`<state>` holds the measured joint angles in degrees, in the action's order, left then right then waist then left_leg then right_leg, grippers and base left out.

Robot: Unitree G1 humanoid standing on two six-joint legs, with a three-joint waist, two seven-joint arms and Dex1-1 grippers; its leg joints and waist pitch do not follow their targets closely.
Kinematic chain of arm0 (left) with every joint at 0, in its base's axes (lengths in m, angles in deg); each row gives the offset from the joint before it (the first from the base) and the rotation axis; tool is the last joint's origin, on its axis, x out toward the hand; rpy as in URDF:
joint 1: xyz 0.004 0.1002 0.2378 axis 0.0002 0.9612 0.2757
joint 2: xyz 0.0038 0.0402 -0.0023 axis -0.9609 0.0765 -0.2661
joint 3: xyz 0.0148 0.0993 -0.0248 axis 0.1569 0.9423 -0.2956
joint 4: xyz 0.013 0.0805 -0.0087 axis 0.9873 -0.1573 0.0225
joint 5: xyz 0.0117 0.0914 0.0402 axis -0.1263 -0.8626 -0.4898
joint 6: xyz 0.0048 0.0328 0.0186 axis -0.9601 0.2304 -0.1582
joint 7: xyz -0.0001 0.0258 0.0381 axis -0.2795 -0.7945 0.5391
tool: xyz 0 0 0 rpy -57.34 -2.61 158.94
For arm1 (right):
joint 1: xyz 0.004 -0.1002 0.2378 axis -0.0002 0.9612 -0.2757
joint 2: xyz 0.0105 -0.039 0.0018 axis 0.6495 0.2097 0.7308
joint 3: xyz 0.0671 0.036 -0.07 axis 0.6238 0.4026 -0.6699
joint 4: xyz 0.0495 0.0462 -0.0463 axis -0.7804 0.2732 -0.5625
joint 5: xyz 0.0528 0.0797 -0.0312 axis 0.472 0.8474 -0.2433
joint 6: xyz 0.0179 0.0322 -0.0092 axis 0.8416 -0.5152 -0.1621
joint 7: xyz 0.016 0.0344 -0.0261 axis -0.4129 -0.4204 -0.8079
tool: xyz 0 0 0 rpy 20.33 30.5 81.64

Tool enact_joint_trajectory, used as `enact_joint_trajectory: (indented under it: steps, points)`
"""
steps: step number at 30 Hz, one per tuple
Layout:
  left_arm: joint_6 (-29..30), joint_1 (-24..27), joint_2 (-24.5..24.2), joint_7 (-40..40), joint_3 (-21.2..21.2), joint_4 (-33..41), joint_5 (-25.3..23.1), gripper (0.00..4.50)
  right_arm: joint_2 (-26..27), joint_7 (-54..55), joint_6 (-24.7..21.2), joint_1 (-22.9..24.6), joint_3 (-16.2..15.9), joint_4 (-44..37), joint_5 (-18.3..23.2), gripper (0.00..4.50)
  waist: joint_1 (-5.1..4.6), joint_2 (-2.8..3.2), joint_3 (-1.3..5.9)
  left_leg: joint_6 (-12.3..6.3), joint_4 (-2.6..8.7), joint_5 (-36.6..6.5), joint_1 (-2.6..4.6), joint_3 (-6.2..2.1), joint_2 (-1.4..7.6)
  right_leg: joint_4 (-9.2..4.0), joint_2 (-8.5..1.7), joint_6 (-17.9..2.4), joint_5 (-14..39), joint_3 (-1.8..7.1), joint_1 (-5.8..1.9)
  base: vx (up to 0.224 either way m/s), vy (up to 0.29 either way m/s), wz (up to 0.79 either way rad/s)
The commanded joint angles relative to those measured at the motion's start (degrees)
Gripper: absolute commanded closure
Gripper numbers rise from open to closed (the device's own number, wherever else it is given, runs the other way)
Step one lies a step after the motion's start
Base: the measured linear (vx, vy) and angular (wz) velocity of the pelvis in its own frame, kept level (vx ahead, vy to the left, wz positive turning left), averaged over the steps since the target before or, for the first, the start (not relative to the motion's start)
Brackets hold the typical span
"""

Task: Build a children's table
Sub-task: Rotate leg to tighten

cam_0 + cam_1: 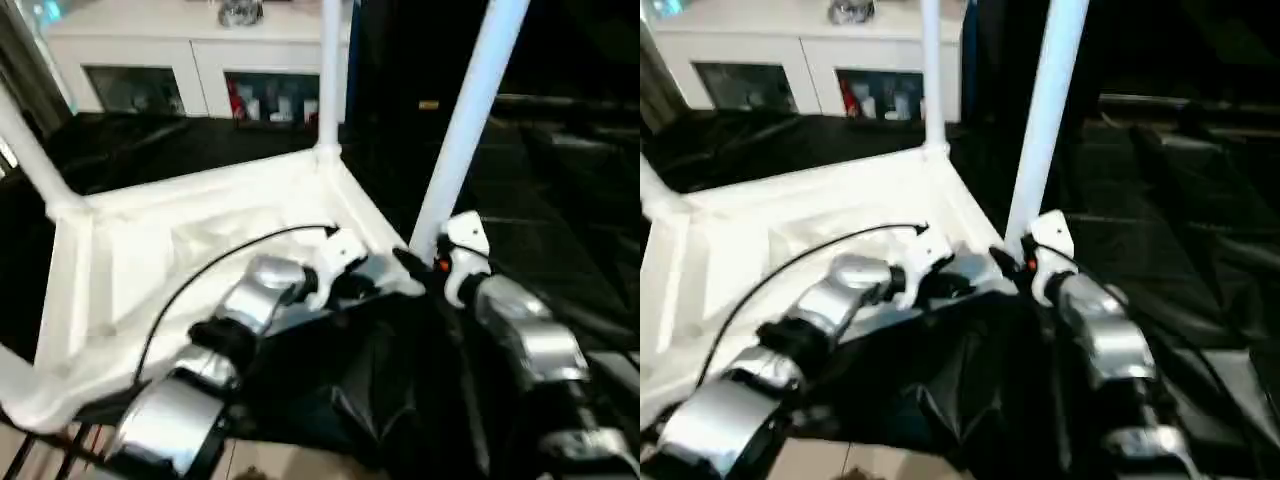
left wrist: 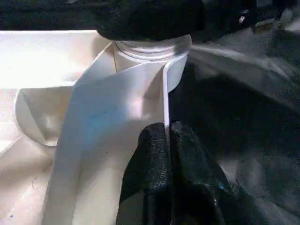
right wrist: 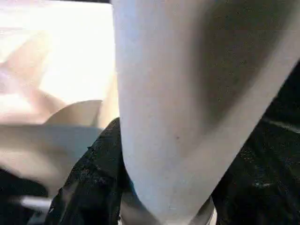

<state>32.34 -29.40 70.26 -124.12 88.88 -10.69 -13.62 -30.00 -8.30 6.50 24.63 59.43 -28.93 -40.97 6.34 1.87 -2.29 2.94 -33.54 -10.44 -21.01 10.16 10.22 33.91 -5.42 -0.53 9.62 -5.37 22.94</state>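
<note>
Tabletop (image 1: 180,260) lies upside down on the black table (image 1: 560,230), three legs standing. My right end effector (image 1: 425,262) clamps the near-corner leg (image 1: 468,120); left end effector (image 2: 167,140) pinches the rim. A fourth's left, I reckon.

1 tabletop (image 1: 190,260) — 3 legs (image 1: 470,110) — 2 grippers (image 1: 425,268).

Black-draped work table (image 1: 560,200), upturned white tabletop (image 1: 130,260) on it

leg (image 1: 465,120) top cut off, far cabinet (image 1: 190,60) contents blurred
</note>
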Motion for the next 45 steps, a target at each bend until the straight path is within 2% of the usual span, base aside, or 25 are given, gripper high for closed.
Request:
enact_joint_trajectory:
  steps: [1,2,3,6,7,8,9,12,13,14,15,16,18,22,27,28,29,32,39,42,45]
  points:
    - [-3.72,-2.72,4.38,1.79,-1.5,0.66,2.44,4.5,4.72,-2.56,-1.09,0.3,-4.96,2.8,0.9,2.08,0.04,-1.08,3.38,-2.79,3.93,-10.93,0.24,-0.92,2.45,-4.68,-4.04,-9.97,15.84,2.82,-3.02,0.0,0.0,0.0]
    - [-4.1,-2.95,4.48,1.67,-1.57,0.16,2.37,4.5,5.09,-2.97,-1.67,0.13,-4.49,2.89,1.56,2.08,0.01,-1.18,3.36,-3.11,3.98,-11.45,0.26,-0.94,2.46,-4.72,-4.0,-9.97,16.25,2.76,-3.06,0.0,0.0,0.0]
    - [-4.75,-3.12,4.3,1.45,-1.55,-0.39,2.13,4.5,5.23,-4.16,-2.65,0.07,-4.19,2.46,2.53,1.76,-0.02,-1.17,3.24,-3.3,4.07,-12.1,0.29,-0.94,2.54,-4.81,-3.95,-9.85,16.94,2.81,-3.01,0.0,0.0,0.0]
    - [-5.79,-2.97,3.67,-0.13,-1.52,-0.74,2.36,4.5,4.32,-5.97,-2.44,0.42,-5.02,1.51,2.09,1.64,0.03,-1.16,3.2,-3.09,4.18,-13.12,0.34,-1.04,2.62,-4.99,-4.09,-9.35,18.77,2.81,-3.02,0.0,0.0,0.0]
    - [-6.24,-2.78,3.45,-0.71,-1.49,-0.64,2.47,4.5,3.89,-6.59,-2.04,0.68,-5.39,1.12,1.79,1.5,-0.04,-1.71,3.19,-3.13,4.19,-13.05,0.31,-0.96,2.63,-4.99,-4.04,-9.26,18.75,2.84,-3.01,0.0,0.0,0.0]
    - [-6.9,-2.25,2.97,-2.31,-1.43,-0.12,2.86,4.5,3.0,-8.06,-1.17,1.14,-5.9,0.38,1.57,1.5,0.14,-1.46,3.19,-3.25,4.19,-12.85,0.33,-1.01,2.69,-4.94,-4.21,-9.43,18.67,2.89,-3.04,0.0,0.0,0.0]
    - [-7.36,-1.7,2.49,-3.99,-1.36,0.45,3.22,4.5,2.05,-9.68,-0.38,1.65,-6.41,-0.32,1.49,1.5,0.12,-1.76,3.19,-3.49,4.14,-12.46,0.24,-0.94,2.7,-4.83,-4.17,-9.53,17.81,2.94,-3.08,0.0,0.0,0.0]
    - [-7.81,0.51,0.55,-9.85,-0.63,3.49,4.34,4.5,-1.44,-16.66,1.04,3.43,-7.06,-3.14,3.28,1.5,0.39,-1.78,3.26,-4.5,3.97,-11.0,0.06,-0.9,2.72,-4.53,-4.29,-9.99,15.74,2.95,-3.34,0.0,0.0,0.0]
    - [-7.63,1.89,-0.82,-13.06,0.01,5.54,4.84,4.5,-3.68,-20.54,1.95,4.42,-6.96,-4.81,4.48,1.5,0.55,-1.69,3.32,-5.64,3.88,-10.09,-0.04,-0.88,2.87,-4.3,-4.38,-10.56,13.97,2.99,-3.43,0.0,0.0,0.0]
    - [-7.57,2.36,-1.43,-13.86,0.27,6.18,4.82,4.5,-4.68,-21.81,2.2,4.65,-6.85,-5.22,4.75,1.5,0.63,-1.6,3.39,-6.01,3.79,-9.74,-0.07,-0.89,2.88,-4.24,-4.4,-10.76,13.48,2.93,-3.49,0.0,0.0,0.0]
    - [-7.69,2.74,-2.1,-14.44,0.52,6.67,4.64,4.5,-5.85,-23.84,1.88,4.93,-6.75,-5.77,5.34,1.5,0.52,-1.54,3.25,-6.26,3.83,-9.88,-0.05,-0.78,2.91,-4.32,-4.21,-10.96,13.96,2.88,-3.21,0.0,0.0,0.0]
    - [-7.69,2.76,-2.14,-14.5,0.54,6.71,4.64,4.5,-5.93,-23.96,1.87,4.95,-6.75,-5.81,5.37,1.5,0.55,-1.53,3.21,-6.01,3.86,-10.34,0.03,-0.79,2.9,-4.46,-4.2,-10.91,15.49,2.8,-3.21,0.0,0.0,0.0]
    - [-7.49,3.91,-3.96,-17.51,0.99,8.46,5.05,4.5,-9.43,-29.19,1.61,5.86,-6.7,-7.53,6.37,1.5,0.74,-1.31,3.15,-5.44,3.9,-11.22,0.21,-0.83,3.08,-4.58,-4.25,-10.69,17.24,2.86,-3.14,0.0,0.0,0.0]
    - [-6.39,6.06,-6.44,-23.22,1.54,12.76,6.18,4.5,-13.34,-34.89,1.12,6.68,-6.65,-8.82,6.79,1.5,0.71,-1.39,3.11,-5.04,4.02,-12.26,0.11,-0.89,3.26,-4.44,-4.19,-11.21,16.93,2.87,-3.08,0.0,0.0,0.0]
    - [-3.66,8.54,-9.16,-28.63,2.22,17.76,7.34,4.5,-16.82,-40.34,-0.8,7.62,-7.27,-10.45,8.58,1.5,1.73,-1.29,3.06,-4.75,4.04,-12.75,0.41,-0.73,3.48,-4.52,-4.21,-11.01,18.35,3.02,-2.7,0.0,0.0,0.0]
    - [-3.58,8.61,-9.24,-28.77,2.24,17.86,7.35,4.5,-16.86,-40.42,-0.85,7.62,-7.28,-10.45,8.63,1.5,1.87,-1.33,3.07,-4.55,4.06,-12.91,0.41,-0.74,3.45,-4.52,-4.26,-10.92,18.71,3.02,-2.75,0.0,0.0,0.0]
    - [-3.28,8.82,-9.53,-29.23,2.32,18.22,7.39,4.5,-16.98,-40.66,-1.04,7.58,-7.3,-10.45,8.8,1.73,1.92,-1.29,3.0,-4.26,4.16,-13.1,0.34,-0.82,3.47,-4.53,-4.27,-10.65,19.46,3.02,-2.78,0.0,0.0,0.0]
    - [-2.83,9.2,-10.12,-29.87,2.49,18.81,7.35,4.5,-17.12,-41.71,-1.82,7.68,-7.59,-10.85,9.13,1.97,1.89,-1.27,3.05,-3.74,4.18,-13.11,0.35,-0.91,3.45,-4.53,-4.26,-10.36,19.23,3.02,-2.7,0.0,0.0,0.0]
    - [-2.19,9.39,-10.08,-29.08,2.24,19.76,7.41,4.5,-17.03,-42.32,-2.77,8.06,-8.06,-11.97,9.75,2.26,1.94,-1.3,3.1,-3.85,4.11,-12.1,0.26,-0.88,3.35,-4.41,-4.24,-10.37,18.06,3.0,-2.78,0.0,0.0,0.0]
    - [-2.36,8.56,-8.88,-25.93,1.46,18.42,6.93,4.5,-15.78,-40.12,-2.84,8.05,-7.41,-11.48,9.67,2.33,1.89,-1.29,3.05,-3.57,4.14,-12.75,0.3,-0.9,3.34,-4.57,-4.3,-10.06,19.48,2.98,-2.7,0.0,0.0,0.0]
    - [-3.31,6.08,-5.81,-18.92,0.39,14.32,5.38,4.5,-12.34,-32.42,-1.14,7.16,-6.69,-7.32,6.92,2.36,1.53,-1.31,3.0,-2.56,4.21,-13.93,0.48,-0.99,3.17,-4.87,-4.24,-9.75,20.8,2.94,-2.51,0.0,0.0,0.0]
